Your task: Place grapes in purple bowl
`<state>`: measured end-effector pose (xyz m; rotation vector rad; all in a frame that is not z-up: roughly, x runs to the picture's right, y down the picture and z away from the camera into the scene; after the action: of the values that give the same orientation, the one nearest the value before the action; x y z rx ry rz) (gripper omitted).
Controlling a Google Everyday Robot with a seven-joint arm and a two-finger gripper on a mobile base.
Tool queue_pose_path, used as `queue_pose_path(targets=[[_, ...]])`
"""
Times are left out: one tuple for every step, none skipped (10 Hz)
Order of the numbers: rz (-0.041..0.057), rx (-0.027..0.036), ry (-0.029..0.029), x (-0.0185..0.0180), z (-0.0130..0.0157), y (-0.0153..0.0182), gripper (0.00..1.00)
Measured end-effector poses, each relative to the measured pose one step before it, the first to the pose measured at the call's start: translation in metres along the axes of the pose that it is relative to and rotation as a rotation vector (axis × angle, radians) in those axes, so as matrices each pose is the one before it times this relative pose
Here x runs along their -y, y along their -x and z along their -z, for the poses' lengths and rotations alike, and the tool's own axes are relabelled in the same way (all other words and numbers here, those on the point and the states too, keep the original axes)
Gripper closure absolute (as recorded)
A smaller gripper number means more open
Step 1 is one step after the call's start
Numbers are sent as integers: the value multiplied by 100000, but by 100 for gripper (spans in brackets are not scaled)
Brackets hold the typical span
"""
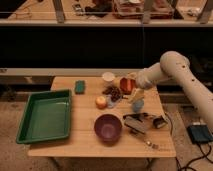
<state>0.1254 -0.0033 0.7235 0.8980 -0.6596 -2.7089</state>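
Grapes (114, 92) were sitting toward the back edge of the table (85, 142), about mid-width, just beside the orange fruit (101, 102) and near the white cup (108, 77). The purple bowl (108, 127) sat by the front edge, well apart from them. The robot's 1 gripper (131, 81) hung over the orange-red bowl (125, 86) toward the back right corner, just right of the grapes. It was wide open. Honestly couldn't tell whether it held anything. A green tray (45, 115) took up the left end.
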Motion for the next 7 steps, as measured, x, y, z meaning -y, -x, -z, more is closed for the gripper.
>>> queue_pose_path(targets=[[-292,353,129,6,31,97,20],[-2624,1477,1338,-230,-83,253,20],[-4170,856,1579,-273,7,501,20],[-6057,343,1491,-137,271,476,20],[-4585,501,1598,43,553,89,20],[-10935,548,4080,21,1678,13,20],[-10355,-1834,2545,-152,1517,-7,20]])
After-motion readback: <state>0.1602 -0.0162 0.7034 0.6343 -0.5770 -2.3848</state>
